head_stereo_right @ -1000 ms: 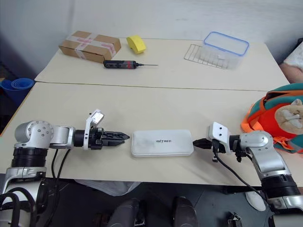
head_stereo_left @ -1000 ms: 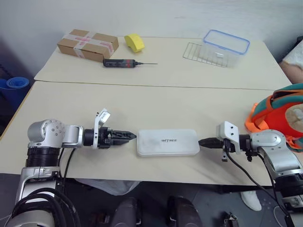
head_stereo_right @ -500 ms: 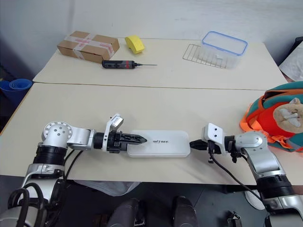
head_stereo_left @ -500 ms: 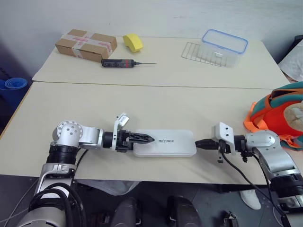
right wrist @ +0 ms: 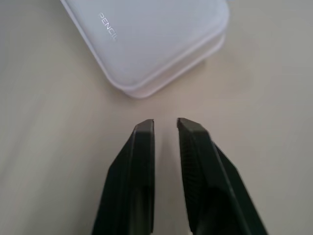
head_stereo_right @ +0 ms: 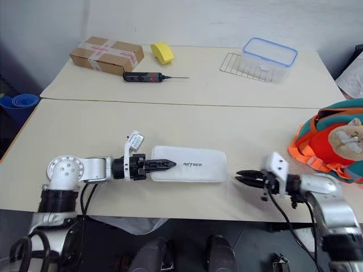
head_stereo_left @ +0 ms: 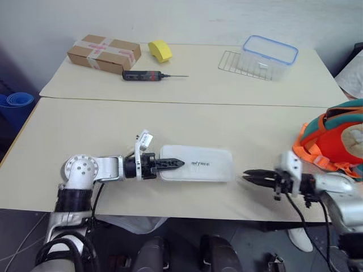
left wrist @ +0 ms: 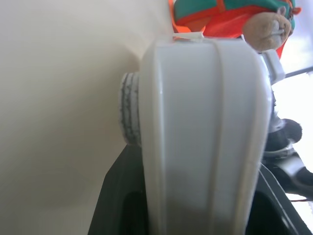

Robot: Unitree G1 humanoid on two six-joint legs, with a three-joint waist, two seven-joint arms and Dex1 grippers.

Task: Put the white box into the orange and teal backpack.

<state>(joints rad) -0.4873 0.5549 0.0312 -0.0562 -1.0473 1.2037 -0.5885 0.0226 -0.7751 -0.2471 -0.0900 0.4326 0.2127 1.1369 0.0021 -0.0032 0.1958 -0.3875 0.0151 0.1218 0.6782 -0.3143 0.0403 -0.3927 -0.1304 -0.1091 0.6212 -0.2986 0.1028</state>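
**Box gripped at one end, right jaws standing off**

Two beige tables (head_stereo_left: 187, 127) sit edge to edge, the seam between them running across ahead of both grippers, with a pale wall behind the far table. A blue roll (head_stereo_left: 12, 105) lies on the dark floor beyond the tables' left side.

One white box (head_stereo_left: 198, 164) lies flat on the near table, between the two grippers. The left gripper (head_stereo_left: 170, 164) is clamped on the box's left end: one black finger lies over the top, and the left wrist view shows the box edge wedged between the fingers, though the lower finger is hard to make out. The right gripper (head_stereo_right: 245, 178) is just beyond the box's right end, apart from it, its jaws slightly parted and grasping nothing; its fingers (right wrist: 142, 161) point at the box's rounded corner.

One backpack (head_stereo_left: 334, 139) rests behind the right gripper, at the near table's right edge, with a tan plush (head_stereo_right: 346, 136) on it.

Far ahead of the jaws, the back table carries one taped cardboard box (head_stereo_left: 105, 52), one yellow sponge (head_stereo_left: 160, 50), one screwdriver (head_stereo_left: 147, 75), one wire rack (head_stereo_left: 241, 63) and one blue-rimmed clear container (head_stereo_left: 271, 54).
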